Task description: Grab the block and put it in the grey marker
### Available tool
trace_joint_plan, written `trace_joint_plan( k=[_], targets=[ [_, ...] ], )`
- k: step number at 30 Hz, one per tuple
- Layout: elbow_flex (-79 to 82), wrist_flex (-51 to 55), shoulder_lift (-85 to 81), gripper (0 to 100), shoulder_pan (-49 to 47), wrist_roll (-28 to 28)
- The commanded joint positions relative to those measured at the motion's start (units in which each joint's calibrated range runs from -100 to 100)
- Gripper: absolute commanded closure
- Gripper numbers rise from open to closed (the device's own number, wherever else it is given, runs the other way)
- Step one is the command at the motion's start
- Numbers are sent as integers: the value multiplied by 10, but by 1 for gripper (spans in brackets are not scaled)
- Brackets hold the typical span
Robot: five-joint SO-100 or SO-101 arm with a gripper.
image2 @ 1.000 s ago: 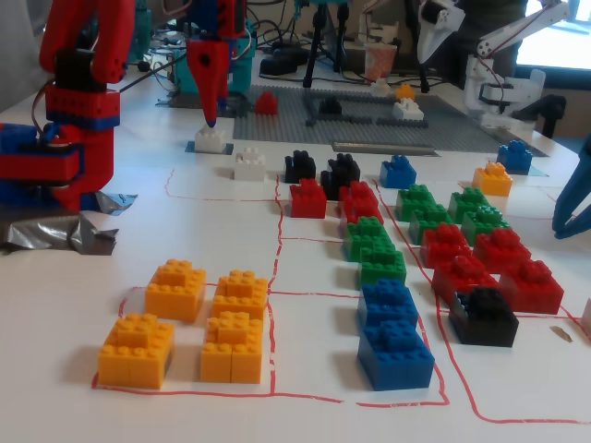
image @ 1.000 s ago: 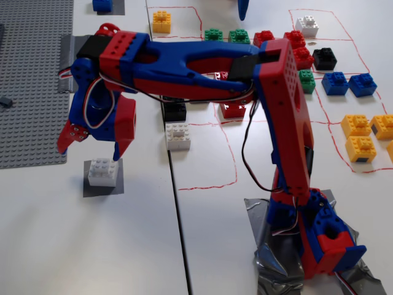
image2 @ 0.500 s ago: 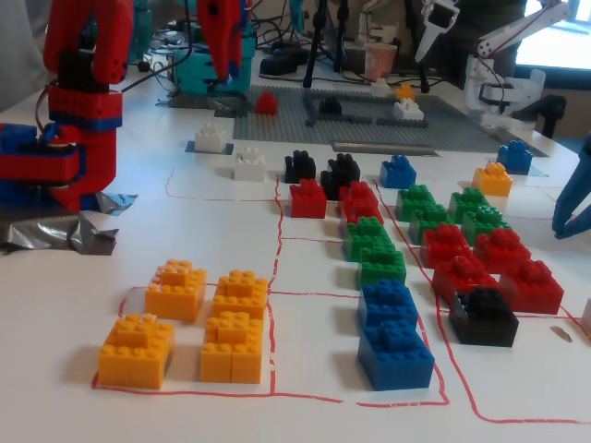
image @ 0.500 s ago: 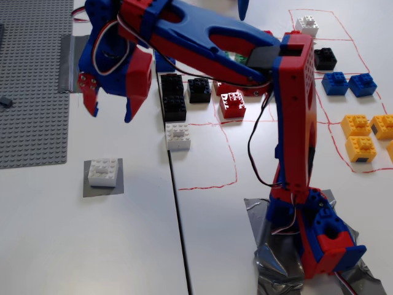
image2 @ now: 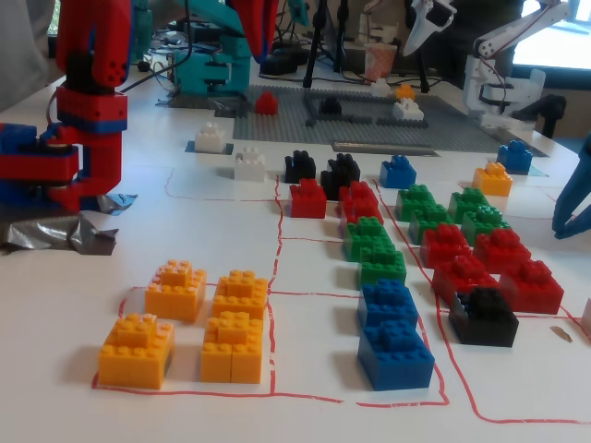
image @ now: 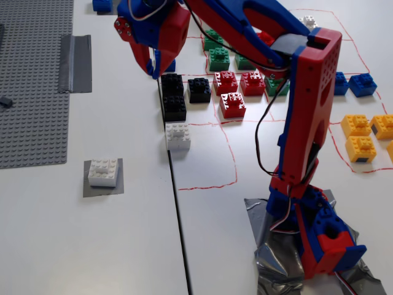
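- Lower right of a fixed view: the arm's base (image: 322,236) sits on crumpled tape (image: 276,258), near the table's bottom edge.
- Left of centre: the block (image: 102,172) rests on the grey marker (image: 103,189), bare table all round it.
- Centre: a second white brick (image: 177,136) lies beside the table seam (image: 175,203), just below the black bricks (image: 174,97).
- Upper centre: the gripper (image: 153,69) hangs above the black bricks, fingers slightly apart, holding nothing.
- Far left: the baseplate (image: 31,80) runs to the frame's edge.

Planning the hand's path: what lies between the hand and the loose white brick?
In a fixed view, two black bricks lie between the hand and the white brick.
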Motion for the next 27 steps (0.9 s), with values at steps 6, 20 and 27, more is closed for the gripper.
trace_joint_plan(
  k=[6,20,27],
  targets=[
    [-24,20,-63,100,109,-4],
    [-31,19,-77,100,289,-23],
    [-8,19,-76,100,335,-63]
  ],
)
